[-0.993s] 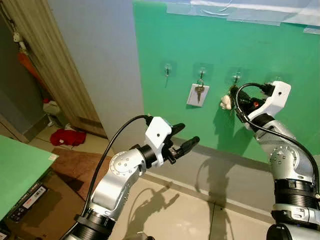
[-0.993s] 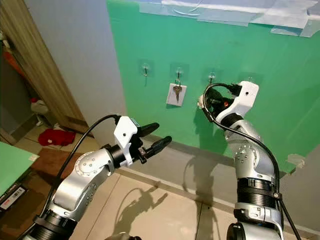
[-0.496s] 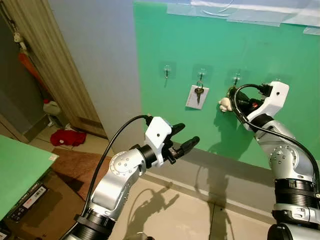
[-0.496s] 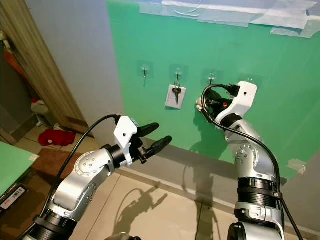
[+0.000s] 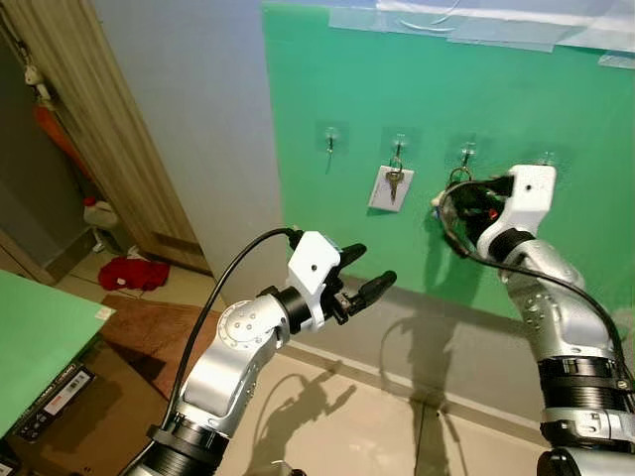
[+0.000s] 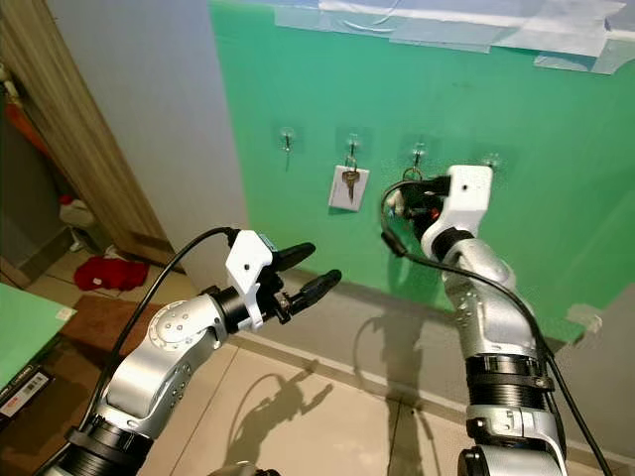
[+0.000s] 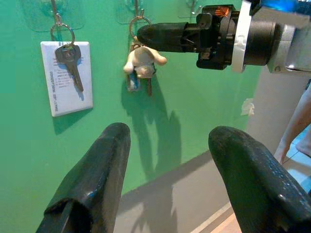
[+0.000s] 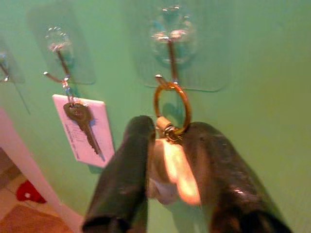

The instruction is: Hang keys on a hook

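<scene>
A green board (image 5: 347,79) on the wall carries a row of clear stick-on hooks. The second hook (image 5: 398,149) holds a key with a white tag (image 5: 390,186). My right gripper (image 5: 451,193) is raised to the third hook (image 8: 167,53), shut on a keyring with a small white plush charm (image 7: 143,60). Its gold ring (image 8: 171,104) sits right at the hook's tip; I cannot tell whether it is over the tip. My left gripper (image 5: 372,266) hovers open and holds nothing, lower and to the left, well away from the wall.
The first hook (image 5: 330,142) is bare. A wooden door frame (image 5: 109,129) stands at the left, with a red cloth (image 5: 124,270) and a white bottle (image 5: 99,211) on the floor. A green tabletop (image 5: 40,337) juts in at the lower left.
My right gripper has turned a little in place, keeping the keyring at the third hook. The left arm has stayed still.
</scene>
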### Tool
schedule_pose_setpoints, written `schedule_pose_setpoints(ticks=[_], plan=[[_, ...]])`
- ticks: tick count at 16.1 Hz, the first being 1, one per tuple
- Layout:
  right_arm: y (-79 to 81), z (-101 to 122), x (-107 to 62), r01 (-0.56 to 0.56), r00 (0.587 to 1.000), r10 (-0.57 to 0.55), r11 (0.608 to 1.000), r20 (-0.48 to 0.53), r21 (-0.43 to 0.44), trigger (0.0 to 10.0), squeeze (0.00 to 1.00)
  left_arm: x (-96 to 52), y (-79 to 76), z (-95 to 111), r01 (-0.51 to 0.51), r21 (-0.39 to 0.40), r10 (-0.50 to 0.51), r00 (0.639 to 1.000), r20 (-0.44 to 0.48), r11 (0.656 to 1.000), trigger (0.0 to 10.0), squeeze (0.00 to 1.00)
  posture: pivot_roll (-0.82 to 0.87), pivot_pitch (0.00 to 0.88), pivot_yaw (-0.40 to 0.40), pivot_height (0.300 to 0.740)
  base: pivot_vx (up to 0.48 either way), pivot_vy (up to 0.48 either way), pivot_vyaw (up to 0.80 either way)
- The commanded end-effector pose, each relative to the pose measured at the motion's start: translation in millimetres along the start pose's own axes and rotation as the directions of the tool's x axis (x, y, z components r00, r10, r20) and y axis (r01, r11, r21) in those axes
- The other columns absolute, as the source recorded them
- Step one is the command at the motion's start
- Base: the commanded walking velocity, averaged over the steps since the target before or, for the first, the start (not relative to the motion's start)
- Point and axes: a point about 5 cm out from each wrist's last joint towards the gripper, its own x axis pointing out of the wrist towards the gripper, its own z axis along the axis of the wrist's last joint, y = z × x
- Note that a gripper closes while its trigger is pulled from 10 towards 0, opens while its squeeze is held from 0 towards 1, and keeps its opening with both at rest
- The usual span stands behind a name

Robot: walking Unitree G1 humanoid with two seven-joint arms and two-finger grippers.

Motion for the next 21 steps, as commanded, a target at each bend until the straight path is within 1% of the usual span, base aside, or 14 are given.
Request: schedule_pose_setpoints(ticks=[1, 3, 5, 7, 8, 9, 13, 14, 15, 17, 18, 19, 20, 21], plan=[[-1.2, -3.3, -1.1, 0.014, 1.0, -0.014, 0.999, -0.002, -0.044, 10.0, 1.0, -0.9, 3.0, 3.8, -0.013, 0.024, 0.012, 1.0, 0.007, 1.0, 10.0, 0.0, -0.07, 0.0, 0.082, 0.74, 0.0, 0.0, 0.0], [-3.3, -3.4, -2.0, 0.038, 0.999, -0.037, 0.997, 0.013, -0.067, 10.0, 1.0, -1.1, 5.2, 3.1, -0.033, 0.037, 0.033, 0.999, 0.003, 0.999, 10.0, 0.0, -0.07, 0.0, 0.082, 0.74, 0.0, 0.0, 0.0], [-4.2, -3.7, -3.7, 0.06, 0.998, -0.056, 0.993, 0.037, -0.106, 10.0, 1.0, -1.5, 11.9, 0.6, -0.087, 0.066, 0.088, 0.996, -0.015, 0.994, 10.0, 0.0, -0.07, 0.0, 0.085, 0.74, 0.0, 0.0, 0.0], [-3.7, -6.3, -7.8, 0.081, 0.995, -0.074, 0.987, 0.06, -0.136, 10.0, 1.0, -2.0, 22.7, -1.0, -0.178, 0.089, 0.181, 0.983, -0.023, 0.98, 10.0, 0.0, -0.07, 0.0, 0.087, 0.74, 0.0, 0.0, 0.0], [-3.7, -6.7, -8.5, 0.083, 0.995, -0.075, 0.986, 0.062, -0.143, 10.0, 1.0, -2.2, 23.7, -1.1, -0.185, 0.09, 0.188, 0.982, -0.023, 0.979, 10.0, 0.0, -0.07, 0.0, 0.087, 0.74, 0.0, 0.0, 0.0], [-3.8, -9.0, -11.2, 0.09, 0.995, -0.081, 0.984, 0.066, -0.155, 10.0, 1.0, -3.0, 28.8, -1.2, -0.228, 0.086, 0.23, 0.973, -0.021, 0.97, 10.0, 0.0, -0.08, 0.0, 0.091, 0.74, 0.0, 0.0, 0.0], [-2.8, -13.0, -15.1, 0.112, 0.991, -0.094, 0.969, 0.091, -0.218, 10.0, 1.0, -2.9, 32.7, -1.9, -0.265, 0.083, 0.267, 0.964, -0.015, 0.961, 10.0, 0.0, -0.08, 0.0, 0.093, 0.74, 0.0, 0.0, 0.0], [-0.6, -16.1, -19.1, 0.112, 0.991, -0.094, 0.973, 0.094, -0.204, 10.0, 1.0, -5.1, 36.1, -4.0, -0.304, 0.084, 0.306, 0.952, -0.019, 0.949, 10.0, 0.0, -0.08, 0.0, 0.092, 0.74, 0.0, 0.0, 0.0], [2.3, -22.9, -25.7, 0.106, 0.992, -0.092, 0.976, 0.081, -0.189, 10.0, 1.0, -10.1, 41.3, -7.8, -0.363, 0.085, 0.367, 0.93, -0.027, 0.928, 10.0, 0.0, -0.08, 0.0, 0.092, 0.74, 0.0, 0.0, 0.0], [6.8, -36.9, -39.3, 0.092, 0.995, -0.084, 0.981, 0.052, -0.169, 10.0, 1.0, -21.9, 50.1, -13.2, -0.479, 0.048, 0.48, 0.876, -0.035, 0.877, 10.0, 0.0, -0.08, 0.0, 0.09, 0.74, 0.0, 0.0, 0.0], [7.8, -48.0, -50.4, 0.099, 0.995, -0.095, 0.98, 0.032, -0.173, 10.0, 1.0, -30.5, 53.9, -16.4, -0.535, 0.032, 0.536, 0.843, -0.041, 0.844, 10.0, 0.0, -0.08, 0.0, 0.09, 0.74, 0.0, 0.0, 0.0], [7.1, -57.9, -59.4, 0.116, 0.993, -0.116, 0.98, 0.011, -0.163, 10.0, 0.84, -37.2, 55.5, -19.4, -0.57, 0.046, 0.572, 0.819, -0.047, 0.82, 10.0, 0.0, -0.07, 0.0, 0.089, 0.74, 0.0, 0.0, 0.0], [9.7, -67.1, -67.6, 0.098, 0.995, -0.1, 0.98, -0.004, -0.174, 10.0, 0.0, -43.4, 54.8, -22.3, -0.588, 0.067, 0.591, 0.805, -0.047, 0.806, 10.0, 0.0, -0.07, 0.0, 0.09, 0.74, 0.0, 0.0, 0.0], [11.7, -72.5, -72.3, 0.092, 0.995, -0.095, 0.982, -0.012, -0.167, 10.0, 0.0, -46.9, 53.4, -24.7, -0.594, 0.104, 0.601, 0.798, -0.042, 0.797, 10.0, 0.0, -0.07, 0.0, 0.091, 0.74, 0.0, 0.0, 0.0]])
